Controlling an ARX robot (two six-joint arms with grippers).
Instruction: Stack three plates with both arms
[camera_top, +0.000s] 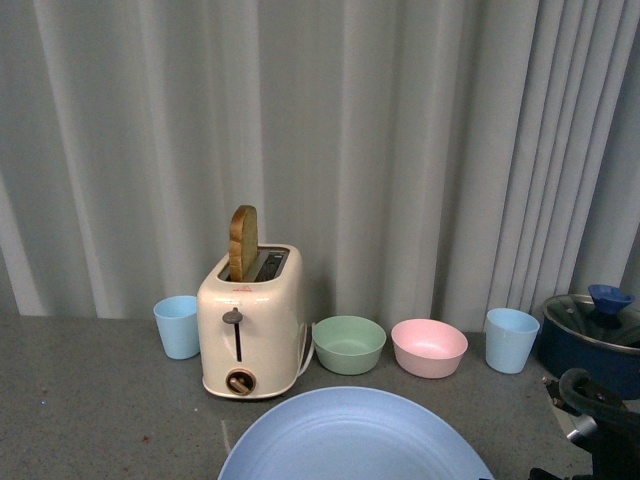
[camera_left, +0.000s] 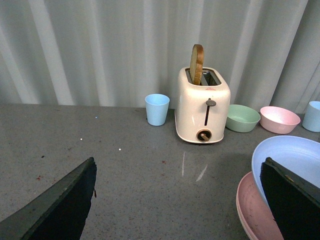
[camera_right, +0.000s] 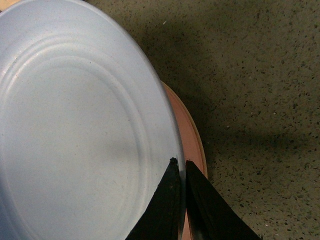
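Note:
The light blue plate (camera_top: 350, 440) fills the front view's bottom middle. My right gripper (camera_right: 181, 167) is shut on its rim (camera_right: 75, 125). The plate sits tilted over the pink speckled plate (camera_right: 194, 137), whose rim shows beneath it. In the left wrist view the light blue plate (camera_left: 287, 152) overlaps the pink plate (camera_left: 252, 210) beside one finger. My left gripper (camera_left: 177, 205) is open and empty over bare table, its fingers (camera_left: 60, 210) wide apart. Part of my right arm (camera_top: 600, 420) shows at the lower right. The beige-cream plate is not clearly in view.
A cream toaster (camera_top: 250, 320) with a bread slice stands at the back. Beside it are a blue cup (camera_top: 177, 326), a green bowl (camera_top: 349, 344), a pink bowl (camera_top: 429, 347), another blue cup (camera_top: 511, 340) and a dark blue lidded pot (camera_top: 595, 335). A curtain hangs behind.

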